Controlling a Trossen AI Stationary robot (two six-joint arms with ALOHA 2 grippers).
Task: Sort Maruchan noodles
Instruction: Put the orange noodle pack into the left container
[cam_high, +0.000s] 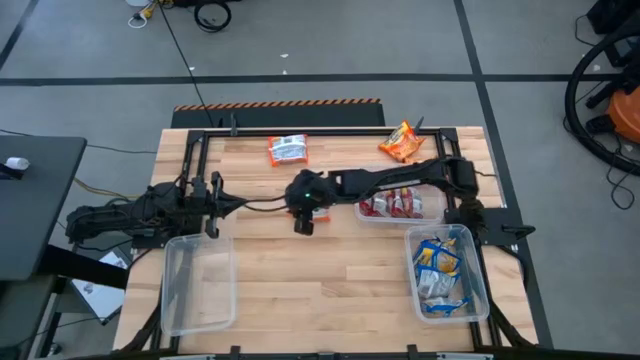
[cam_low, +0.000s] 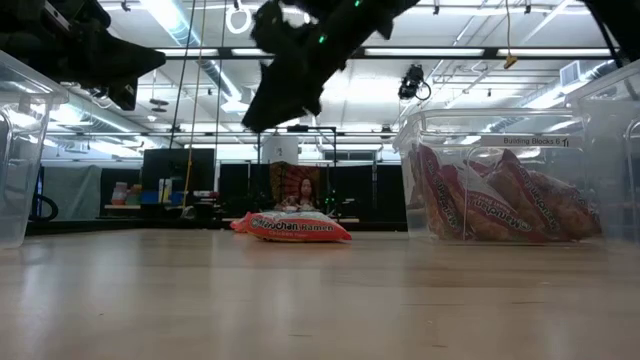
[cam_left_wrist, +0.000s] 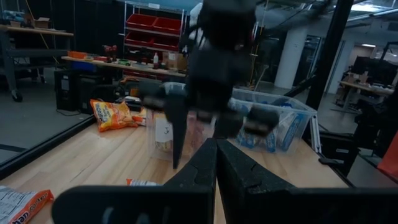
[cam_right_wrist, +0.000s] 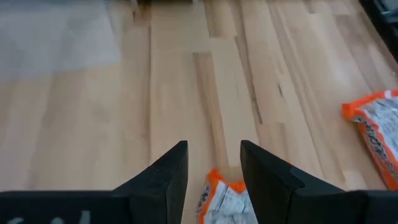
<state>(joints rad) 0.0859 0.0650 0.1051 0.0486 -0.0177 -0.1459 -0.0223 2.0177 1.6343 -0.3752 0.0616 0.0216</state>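
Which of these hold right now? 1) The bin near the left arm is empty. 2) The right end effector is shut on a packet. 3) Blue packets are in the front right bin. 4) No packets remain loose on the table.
1) True: the clear rectangular plastic bin beside the left end effector holds nothing.
2) False: the right end effector is open above an orange-and-white crinkly ramen packet, not gripping it.
3) True: blue-and-yellow ramen packets fill that clear bin.
4) False: an orange-edged white packet and an all-orange packet lie at the far edge.
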